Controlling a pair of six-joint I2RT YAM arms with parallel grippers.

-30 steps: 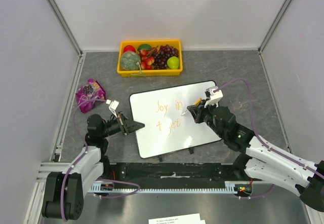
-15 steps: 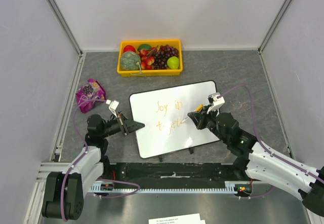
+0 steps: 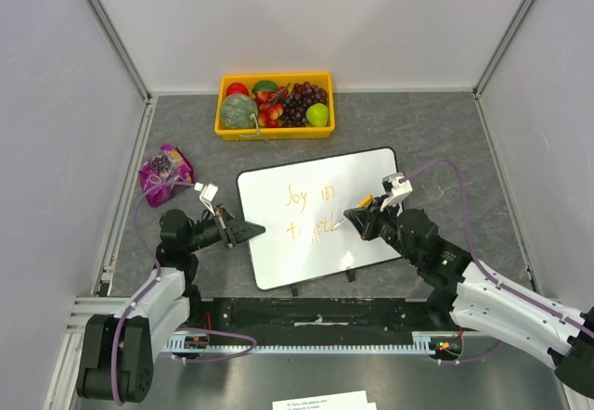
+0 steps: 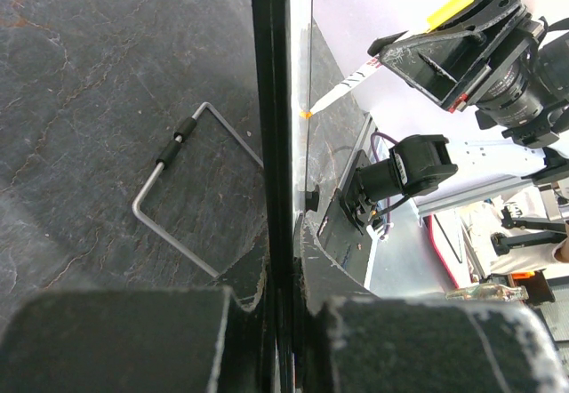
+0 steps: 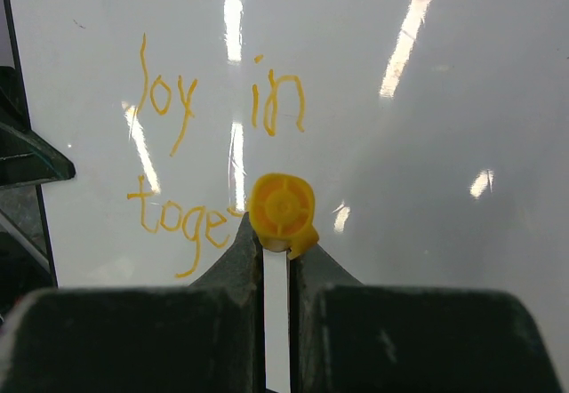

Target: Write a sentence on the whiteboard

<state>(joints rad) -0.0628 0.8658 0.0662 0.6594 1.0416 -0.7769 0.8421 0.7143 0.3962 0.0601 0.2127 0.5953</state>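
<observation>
Evidently steadying it, left gripper (image 3: 247,231) pinches the glossy white whiteboard (image 3: 371,176) at nine o'clock; right gripper (image 3: 356,213) clamps a yellow-capped marker (image 5: 282,208).

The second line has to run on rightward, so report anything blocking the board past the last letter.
Nothing visible does. Right of the sentence the whiteboard is bare white, glare only; just the marker in the right gripper sits there.
</observation>
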